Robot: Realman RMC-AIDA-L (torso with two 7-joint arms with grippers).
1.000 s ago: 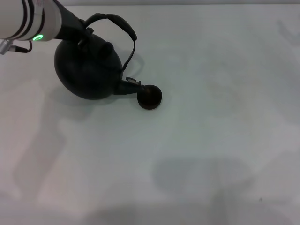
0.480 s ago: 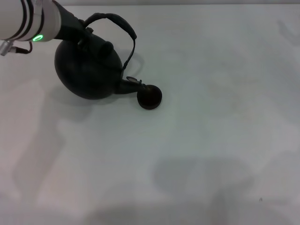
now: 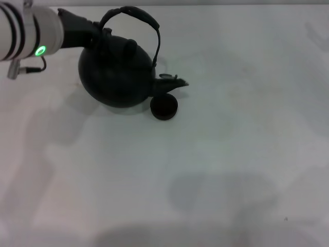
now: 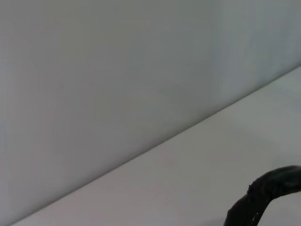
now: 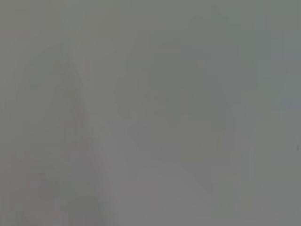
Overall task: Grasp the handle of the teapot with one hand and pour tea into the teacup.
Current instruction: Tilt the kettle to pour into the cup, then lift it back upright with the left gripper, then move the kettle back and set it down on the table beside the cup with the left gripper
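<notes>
The large round black teapot (image 3: 117, 72) hangs at the far left of the white table in the head view. Its short spout (image 3: 172, 82) points right, just above and behind the tiny black teacup (image 3: 164, 108). My left gripper (image 3: 97, 32) comes in from the left and is shut on the left end of the arched handle (image 3: 142, 15). In the left wrist view only a dark curved piece of the handle (image 4: 264, 194) shows. My right gripper is out of view.
A bare white table (image 3: 231, 154) spreads to the right and front of the teacup. Soft shadows lie across its near part. The table's far edge runs just behind the teapot.
My left arm has carried the teapot to the right. The pot has tipped back towards level, and its spout has risen from beside the teacup to above the cup's far rim.
</notes>
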